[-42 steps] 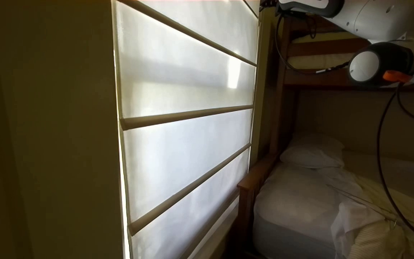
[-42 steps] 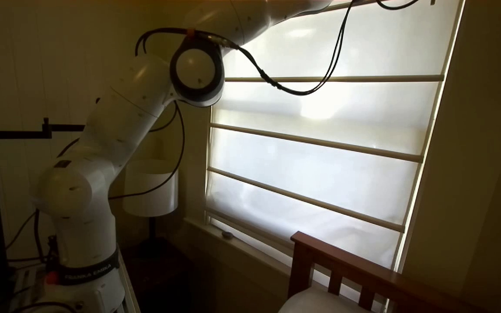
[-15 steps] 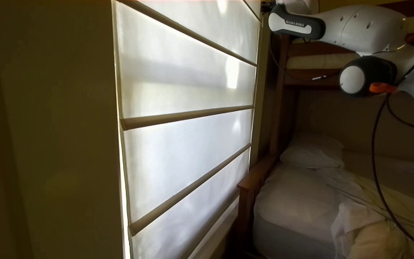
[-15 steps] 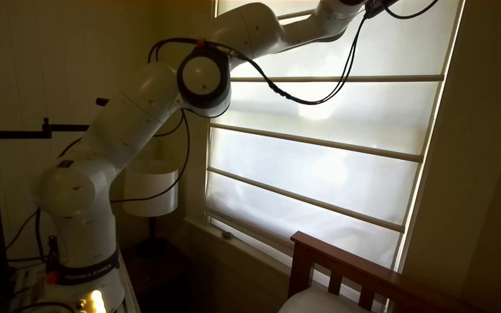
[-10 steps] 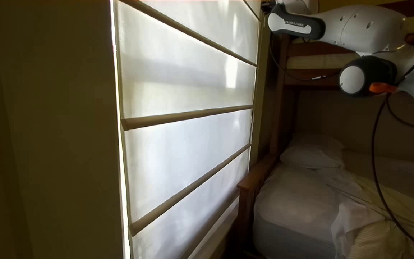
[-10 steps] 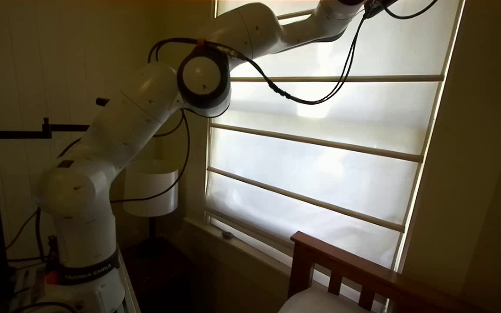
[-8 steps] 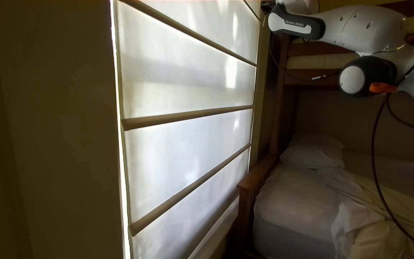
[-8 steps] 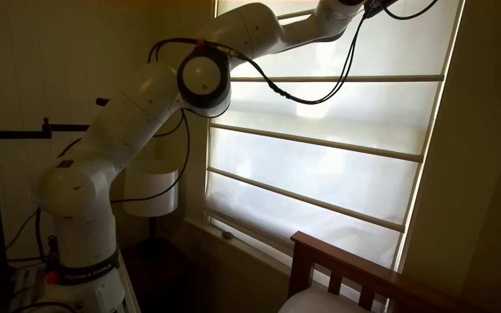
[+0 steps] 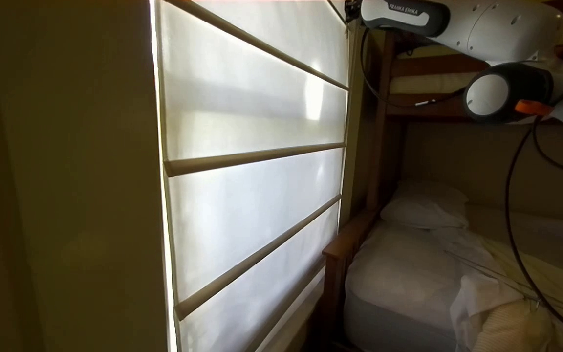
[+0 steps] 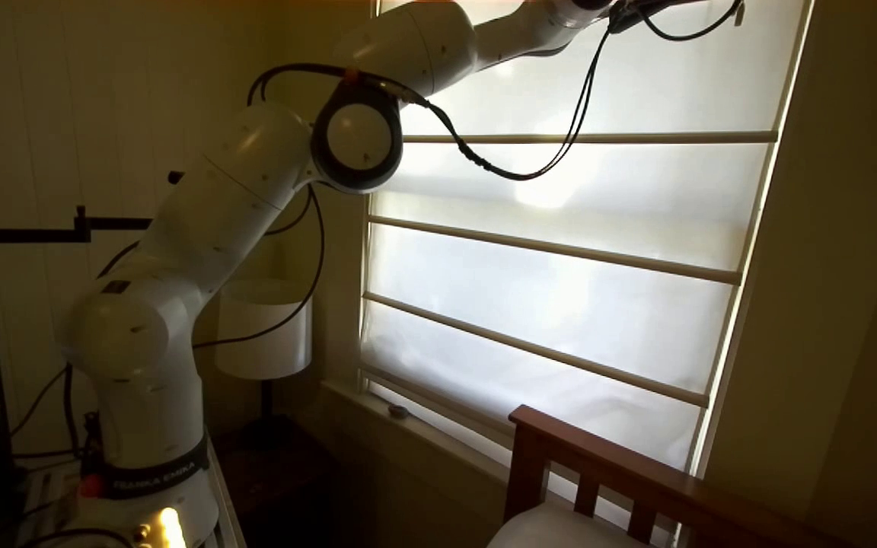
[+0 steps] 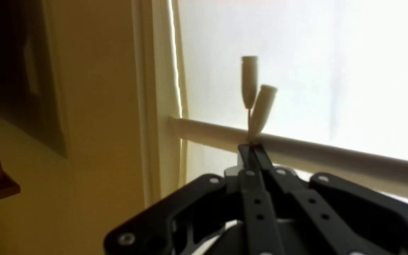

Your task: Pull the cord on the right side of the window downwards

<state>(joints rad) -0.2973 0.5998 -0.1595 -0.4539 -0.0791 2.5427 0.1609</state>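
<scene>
The thin cord [image 11: 249, 118] shows in the wrist view, running from my fingertips to a pale tapered end piece [image 11: 249, 81]. A second such end piece [image 11: 265, 104] leans beside it, its narrow end at the fingertips. My gripper [image 11: 250, 146] is shut, its black fingers pinching the cord just by these end pieces. At the upper edge of an exterior view my gripper [image 9: 352, 11] is small and partly cut off, close to the shade. A small end piece hangs by the right of the window's pale shade [image 10: 545, 327], near the top of an exterior view.
A wooden bunk bed [image 9: 345, 244] stands against the window side. The black robot cable [image 10: 515, 176] loops below the forearm in front of the shade. A white lamp [image 10: 265, 335] stands behind the arm. The window trim [image 11: 147, 88] lies beside the gripper.
Over the last half second the hand has come down slightly, and has shifted toward the window. An end piece of the cord has come into sight at the top of an exterior view.
</scene>
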